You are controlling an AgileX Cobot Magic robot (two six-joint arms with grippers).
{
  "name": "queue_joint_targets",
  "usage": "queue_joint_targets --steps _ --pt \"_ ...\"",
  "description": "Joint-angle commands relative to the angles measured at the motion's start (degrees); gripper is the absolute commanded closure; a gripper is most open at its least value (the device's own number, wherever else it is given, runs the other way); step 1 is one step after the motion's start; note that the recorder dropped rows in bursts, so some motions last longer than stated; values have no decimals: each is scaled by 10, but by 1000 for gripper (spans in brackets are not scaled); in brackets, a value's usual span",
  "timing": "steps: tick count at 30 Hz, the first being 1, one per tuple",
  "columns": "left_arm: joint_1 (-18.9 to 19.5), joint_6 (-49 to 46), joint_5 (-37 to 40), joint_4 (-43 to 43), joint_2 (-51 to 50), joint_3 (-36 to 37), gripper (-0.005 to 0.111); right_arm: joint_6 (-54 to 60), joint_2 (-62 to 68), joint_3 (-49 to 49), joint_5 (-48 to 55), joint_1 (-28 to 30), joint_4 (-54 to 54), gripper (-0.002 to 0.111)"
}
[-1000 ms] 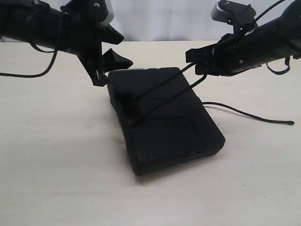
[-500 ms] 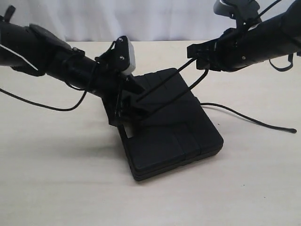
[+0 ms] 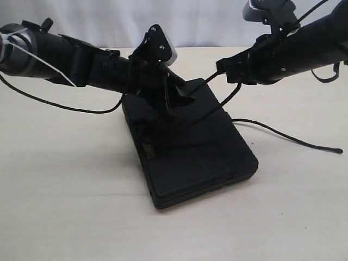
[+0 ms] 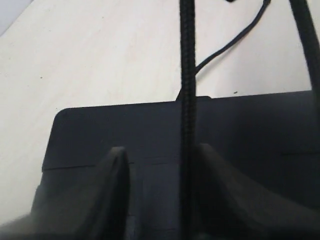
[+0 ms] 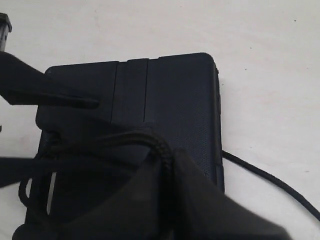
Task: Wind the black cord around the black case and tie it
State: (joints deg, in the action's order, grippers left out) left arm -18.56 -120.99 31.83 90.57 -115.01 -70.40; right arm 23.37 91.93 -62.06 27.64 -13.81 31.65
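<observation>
The black case (image 3: pixel 206 152) lies flat on the table, and the black cord (image 3: pixel 204 111) rises from its near-left side in two taut strands up to my right gripper (image 3: pixel 224 68). That gripper (image 5: pixel 167 157) is shut on the cord (image 5: pixel 160 142) above the case (image 5: pixel 175 95). My left gripper (image 3: pixel 179 100) hovers open over the case's far end. In the left wrist view its fingers (image 4: pixel 117 167) straddle one cord strand (image 4: pixel 187 90), which runs close along the inside of one finger over the case (image 4: pixel 100 130). The cord's loose tail (image 3: pixel 293 138) trails across the table to the right.
The tabletop (image 3: pixel 65 190) is pale wood with a white backdrop behind it. A thin arm cable (image 3: pixel 60 106) sags to the table under the left arm. The loose cord tail (image 5: pixel 272 182) lies beside the case's edge.
My left arm has swung right from beside the case to over its far end, its open fingers now around a cord strand. The right gripper has kept its hold, barely moving.
</observation>
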Motion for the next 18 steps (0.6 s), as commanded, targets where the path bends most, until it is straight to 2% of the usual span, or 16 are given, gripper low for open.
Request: queue_joint_targets --steps 1,2,3,4,6,7,10,12,14,18 --pt "-2 -18 7 20 0 -20 101 -39 -5 -5 9 4 1 85" --pt "-1 -18 7 20 0 -24 107 -45 -5 -5 12 4 1 78" --pt "-1 -18 6 22 0 -31 107 -54 -11 -5 18 4 -11 64" --pt "-1 -18 6 22 0 -34 107 -61 -18 -5 19 4 -21 57" --pt "-1 -17 7 22 0 -36 107 -83 -37 -5 23 5 -57 46" --pt "-1 -17 6 22 0 -36 107 -126 -56 -5 26 9 -117 43" --pt "-1 -17 -1 22 0 -36 107 -225 -76 -10 56 33 -217 43" --pt "-1 -17 -5 22 0 -36 107 -291 -73 -23 139 75 -288 43" --pt "-1 -17 -9 21 0 -36 107 -330 -58 -24 194 109 -325 43" --pt "-1 -17 -23 20 0 -36 107 -401 -23 -18 219 132 -358 43"
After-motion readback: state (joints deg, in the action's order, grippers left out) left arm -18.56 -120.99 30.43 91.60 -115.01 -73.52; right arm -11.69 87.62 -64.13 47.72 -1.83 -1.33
